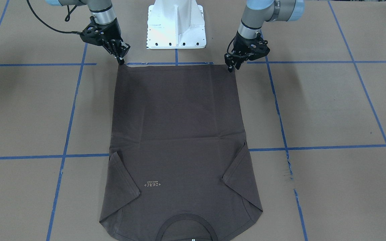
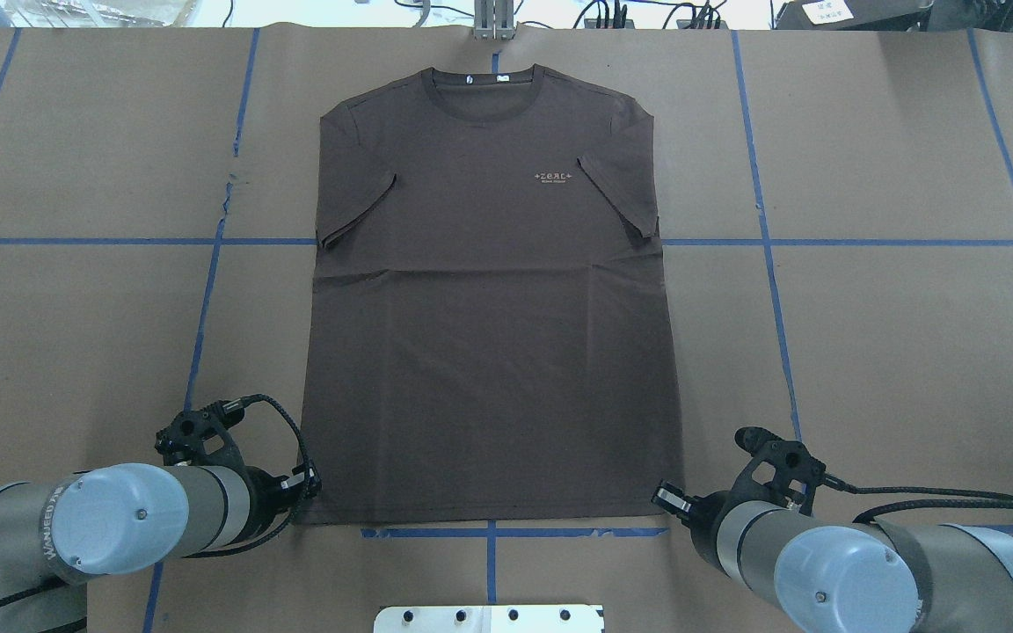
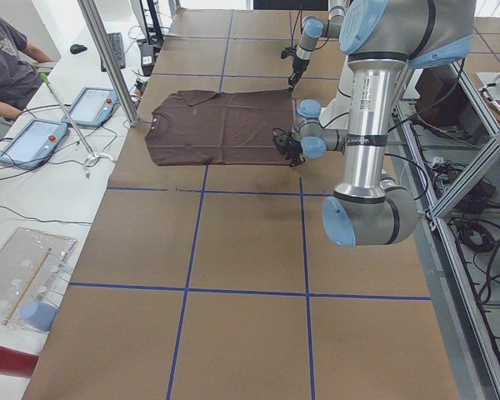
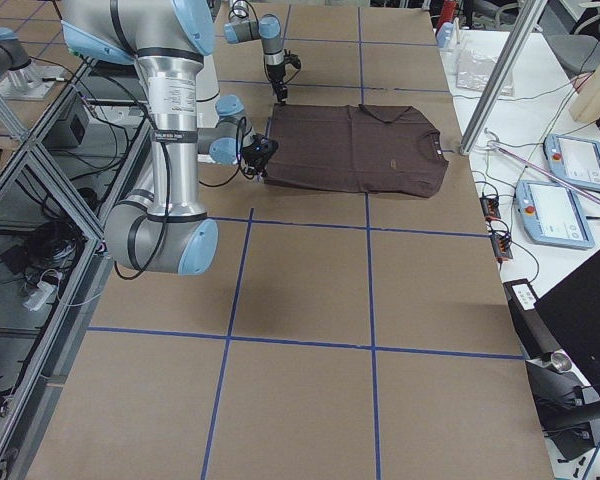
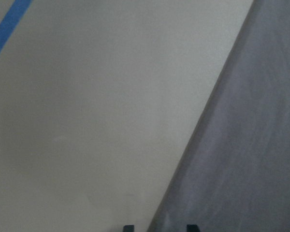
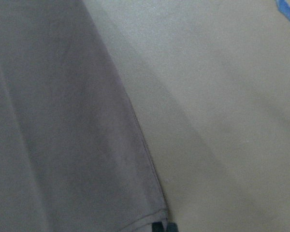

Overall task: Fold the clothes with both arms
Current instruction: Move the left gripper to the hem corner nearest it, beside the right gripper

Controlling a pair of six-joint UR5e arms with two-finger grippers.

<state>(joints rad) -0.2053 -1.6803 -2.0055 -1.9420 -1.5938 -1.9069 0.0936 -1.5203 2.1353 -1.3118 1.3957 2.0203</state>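
Note:
The dark brown-grey T-shirt (image 2: pixel 489 334) lies flat and face up on the brown table, with its collar (image 2: pixel 489 83) on the far side and both sleeves folded in. Its straight hem is on the robot's side. My left gripper (image 1: pixel 230 69) is down at one hem corner. In the left wrist view its fingertips (image 5: pixel 128 227) stand apart, with the shirt's edge (image 5: pixel 246 159) between them. My right gripper (image 1: pixel 122 61) is at the other hem corner. In the right wrist view its tips (image 6: pixel 164 226) are nearly together on the cloth's corner (image 6: pixel 63 121).
The white pedestal base (image 1: pixel 176 26) stands just behind the hem, between the arms. Blue tape lines (image 2: pixel 207 290) grid the brown paper. In the exterior left view a person (image 3: pixel 4 58) sits at a side bench with tablets (image 3: pixel 33 137), behind a metal post (image 3: pixel 108 62).

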